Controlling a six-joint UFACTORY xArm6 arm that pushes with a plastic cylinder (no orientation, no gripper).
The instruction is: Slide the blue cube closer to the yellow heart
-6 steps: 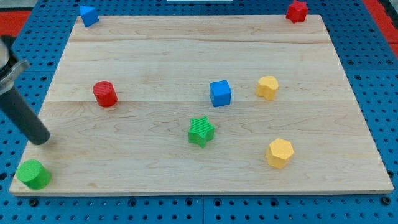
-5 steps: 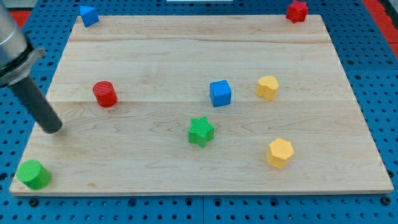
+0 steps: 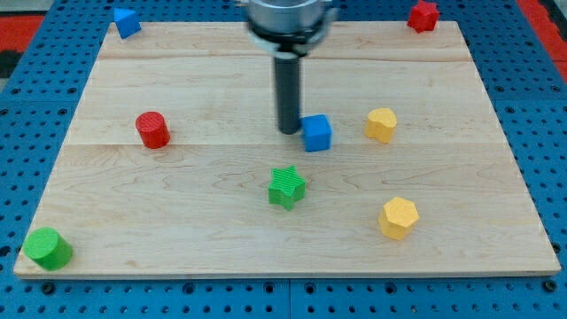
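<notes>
The blue cube (image 3: 317, 133) sits on the wooden board (image 3: 213, 230), right of centre. The yellow heart (image 3: 381, 124) lies to the cube's right, with a gap between them. My tip (image 3: 290, 131) is down on the board right at the cube's left side, touching it or nearly so. The dark rod rises from there to the view's top.
A green star (image 3: 286, 187) lies below the cube. A yellow hexagon (image 3: 399, 217) is at lower right. A red cylinder (image 3: 152, 129) is at left, a green cylinder (image 3: 46, 249) at the bottom-left corner, a blue triangular block (image 3: 126, 21) top left, a red block (image 3: 423, 15) top right.
My tip has swept from the board's left edge across to the blue cube's left side. The cube has shifted very slightly right. The red cylinder has shifted slightly right and toward the back. The other blocks have not moved.
</notes>
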